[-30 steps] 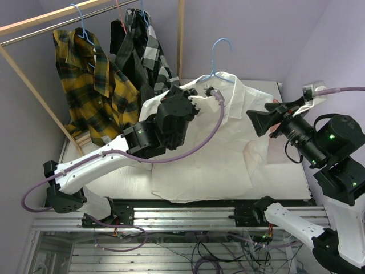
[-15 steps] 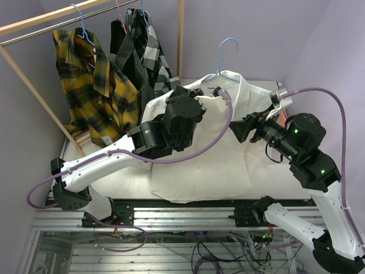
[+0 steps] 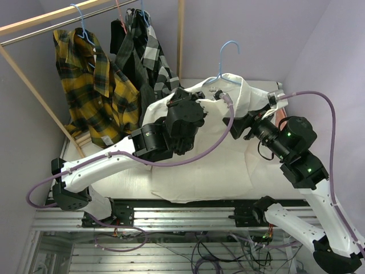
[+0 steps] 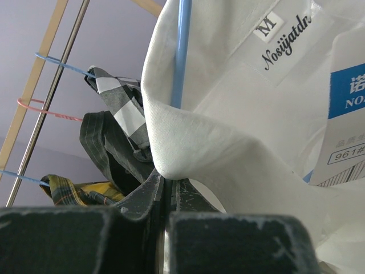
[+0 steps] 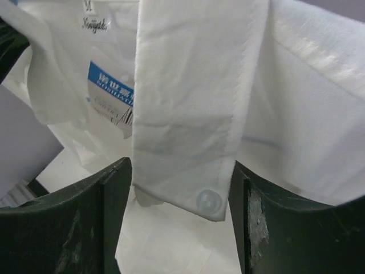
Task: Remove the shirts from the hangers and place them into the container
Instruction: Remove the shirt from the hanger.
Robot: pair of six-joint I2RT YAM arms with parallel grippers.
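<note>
Robot's left gripper (image 4: pixel 169 191) is clamped tight on a fold of the white shirt (image 3: pixel 228 154) at the collar, the garment hanging mid-scene on its light blue hanger (image 3: pixel 228 52). The right gripper (image 3: pixel 238 127) stands spread, a finger either side of the hanging collar flap, not pinching. A yellow plaid shirt (image 3: pixel 97 91) hangs far left.

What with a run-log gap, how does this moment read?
left hand: shut on white shirt; right hand: open astride collar flap; hanger: inside

Inside the white shirt's (image 4: pixel 228 148) collar a size tab (image 4: pixel 266 25) reads "M", the neck label (image 4: pixel 288 43) "Nosiyatdr", and a blue-and-white paper tag (image 4: pixel 348 131) shows "961#"
</note>
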